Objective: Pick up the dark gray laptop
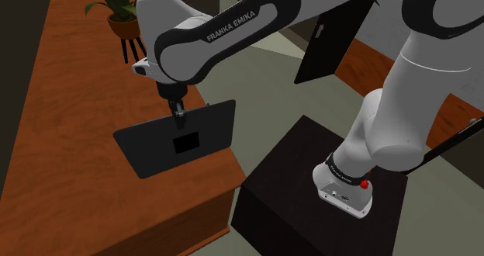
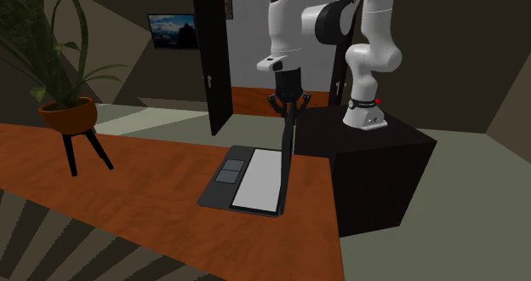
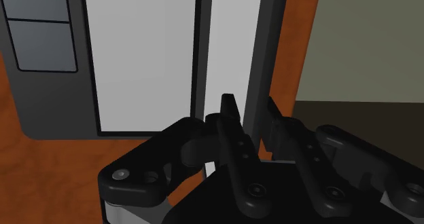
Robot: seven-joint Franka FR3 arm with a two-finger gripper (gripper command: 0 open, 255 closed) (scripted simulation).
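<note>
Now gripper (image 3: 250, 111) looks clamped on the upright lid edge of the dark gray laptop (image 2: 242, 186); base flat on table (image 2: 153, 194) below hand. I'd say grasp's made. Next: lift straight, slow.

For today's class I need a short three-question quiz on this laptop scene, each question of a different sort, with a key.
1. True or false: the laptop lies closed flat.
2. What else stands on the table? A) potted plant B) lamp C) mug
3. Fill in: the gripper is at the top edge of the laptop's upright ____.

Key: 1 false, it is open; 2 A; 3 lid.
</note>
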